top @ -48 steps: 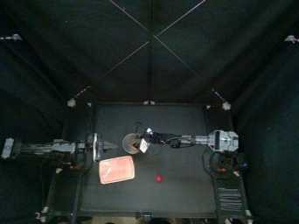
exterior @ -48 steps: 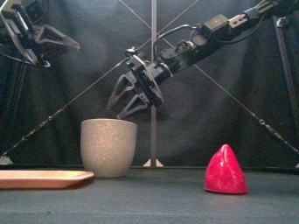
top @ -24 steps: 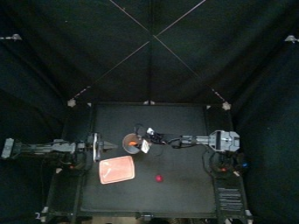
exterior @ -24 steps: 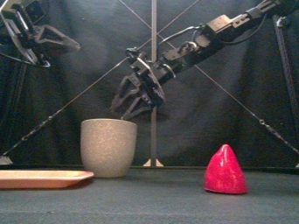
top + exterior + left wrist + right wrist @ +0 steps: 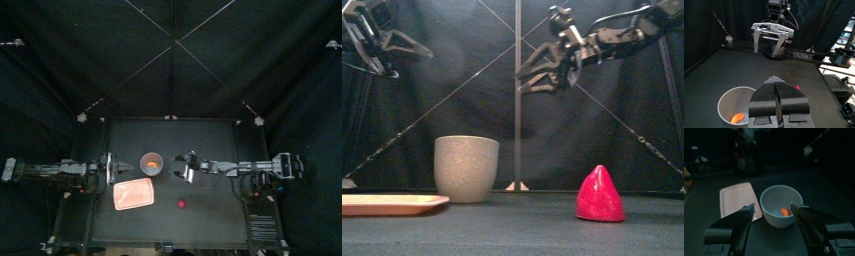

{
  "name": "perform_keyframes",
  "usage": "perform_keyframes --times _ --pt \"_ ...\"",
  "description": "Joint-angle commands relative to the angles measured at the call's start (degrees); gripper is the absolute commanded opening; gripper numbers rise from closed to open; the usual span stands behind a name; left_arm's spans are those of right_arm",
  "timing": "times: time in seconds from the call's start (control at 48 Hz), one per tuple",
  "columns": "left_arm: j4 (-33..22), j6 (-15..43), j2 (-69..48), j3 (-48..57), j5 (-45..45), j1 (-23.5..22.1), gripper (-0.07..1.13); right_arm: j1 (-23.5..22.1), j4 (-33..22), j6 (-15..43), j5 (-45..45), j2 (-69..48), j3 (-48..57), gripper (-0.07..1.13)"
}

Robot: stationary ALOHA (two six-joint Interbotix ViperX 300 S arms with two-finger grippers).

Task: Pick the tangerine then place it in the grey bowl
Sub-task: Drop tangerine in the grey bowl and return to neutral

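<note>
The tall grey speckled cup (image 5: 151, 161) stands upright left of the table's middle, with the orange tangerine (image 5: 152, 163) lying inside it. The right wrist view looks down into the cup (image 5: 782, 203) at the tangerine (image 5: 785, 212) on its bottom. My right gripper (image 5: 191, 166) hangs open and empty, high above the table (image 5: 540, 80) and to the right of the cup (image 5: 466, 168). In the left wrist view the tangerine (image 5: 738, 118) shows in the cup (image 5: 731, 100). The left gripper (image 5: 776, 85) is slightly open and rests at the table's left side (image 5: 104, 170).
A flat pink tray (image 5: 134, 194) lies in front of the cup, near the left front (image 5: 389, 204). A red cone-shaped toy (image 5: 181, 203) (image 5: 600, 194) stands at the front, right of the tray.
The right gripper was above the cup; it has drawn back to the right and risen. The tangerine now shows inside the cup. The left arm has not moved.
</note>
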Motion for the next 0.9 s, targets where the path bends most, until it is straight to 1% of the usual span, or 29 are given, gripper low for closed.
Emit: perform_keyframes --times 0.021,0.125,0.333,0.896 --pt "0.0 0.18 0.09 -0.79 -0.53 0.18 0.08 -0.18 -0.44 0.35 -6.68 -6.33 6.68 0.94" --pt "0.0 0.18 -0.09 -0.79 -0.53 0.18 0.08 -0.26 -0.53 0.35 -8.7 -10.02 11.16 0.94" --pt "0.0 0.18 0.0 -0.62 -0.53 0.26 0.08 -0.35 -0.62 0.35 -8.79 -15.56 14.68 0.94" --pt "-0.7 0.09 -0.09 0.35 -0.53 0.18 0.08 -0.09 -0.09 0.53 -8.79 -15.73 15.56 0.94"
